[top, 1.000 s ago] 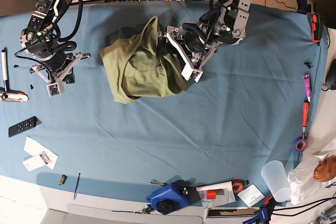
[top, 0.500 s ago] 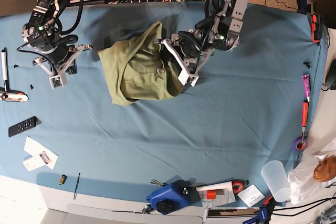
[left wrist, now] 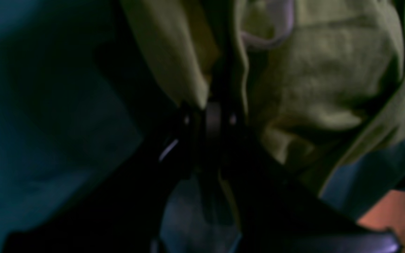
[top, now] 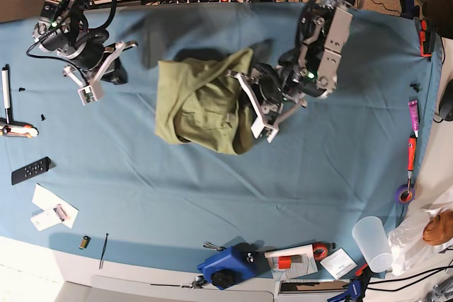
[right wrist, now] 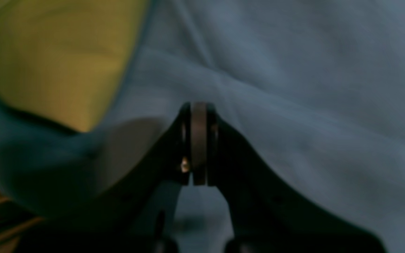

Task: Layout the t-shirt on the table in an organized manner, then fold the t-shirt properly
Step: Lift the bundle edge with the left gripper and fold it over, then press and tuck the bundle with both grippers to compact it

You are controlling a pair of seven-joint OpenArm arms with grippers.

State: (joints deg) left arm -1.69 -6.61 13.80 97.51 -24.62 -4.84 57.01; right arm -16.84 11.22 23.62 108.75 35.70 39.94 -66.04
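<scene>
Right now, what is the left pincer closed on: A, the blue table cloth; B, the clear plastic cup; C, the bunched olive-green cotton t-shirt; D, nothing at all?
C: the left wrist view shows the left pincer pinched onto a fold of the bunched olive-green cotton t-shirt.

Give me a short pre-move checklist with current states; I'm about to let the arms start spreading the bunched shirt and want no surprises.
1. left gripper shut on the t-shirt: ok, fabric pinched between the jaws.
2. right gripper ready to grasp: not ok, shut and empty over the table.
3. Shirt laid flat: not ok, bunched in a heap.
4. Collar located: cannot tell.
5. Blue cloth free of the left grip: ok, only the shirt is between the jaws.
</scene>
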